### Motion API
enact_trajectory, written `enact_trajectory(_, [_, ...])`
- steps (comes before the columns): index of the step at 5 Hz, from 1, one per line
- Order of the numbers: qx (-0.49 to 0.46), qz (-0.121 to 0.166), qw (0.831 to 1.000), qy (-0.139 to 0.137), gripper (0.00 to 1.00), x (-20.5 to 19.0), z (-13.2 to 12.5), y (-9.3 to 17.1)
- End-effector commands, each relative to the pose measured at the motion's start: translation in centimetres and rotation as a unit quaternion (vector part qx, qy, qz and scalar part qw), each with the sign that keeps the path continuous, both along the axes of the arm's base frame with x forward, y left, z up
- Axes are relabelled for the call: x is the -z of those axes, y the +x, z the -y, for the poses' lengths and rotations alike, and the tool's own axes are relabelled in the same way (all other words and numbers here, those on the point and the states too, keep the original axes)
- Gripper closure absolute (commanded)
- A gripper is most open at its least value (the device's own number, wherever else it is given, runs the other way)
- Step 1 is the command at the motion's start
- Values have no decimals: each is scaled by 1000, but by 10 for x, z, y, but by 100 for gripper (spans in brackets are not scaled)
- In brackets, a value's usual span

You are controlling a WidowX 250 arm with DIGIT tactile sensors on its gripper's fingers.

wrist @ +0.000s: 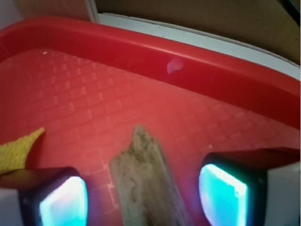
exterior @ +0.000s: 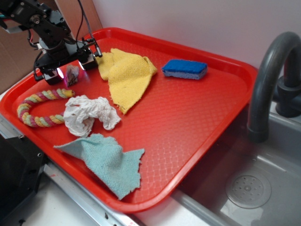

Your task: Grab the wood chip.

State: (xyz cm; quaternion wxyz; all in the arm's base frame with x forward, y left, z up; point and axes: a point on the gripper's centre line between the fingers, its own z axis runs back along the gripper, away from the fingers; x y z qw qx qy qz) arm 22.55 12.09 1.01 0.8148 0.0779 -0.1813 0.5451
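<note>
The arm reaches in from the upper left and the wrist points down. The gripper (exterior: pixel 70 71) (wrist: pixel 143 190) is low over the surface, its jaws spread apart. The two fingertips (wrist: pixel 63 200) stand on each side, not touching anything.

The exterior camera looked down obliquely from the near side, taking in the whole red tray (exterior: pixel 197 122). The wrist camera sat low and close between the fingers (wrist: pixel 63 202), facing the tray's rim (wrist: pixel 197 70). Both shared the tray's far-left corner.
</note>
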Motion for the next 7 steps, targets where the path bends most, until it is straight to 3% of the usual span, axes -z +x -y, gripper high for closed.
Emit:
enact_trajectory(1, [15,-3,1000,-19,100,11,19,-19])
enact_trajectory(3, [4,2,999,-34,100,4,15,-16])
enact_trajectory(4, [42,-9,998,-48,100,-10,12,-8])
enact_trajectory(5, [95,-18,990,-104,100,-59,22,2])
enact_trajectory(6, [167,-30,978,-123,100,-104,41,4])
enact_trajectory(7, [215,-39,969,-117,100,-140,74,-5])
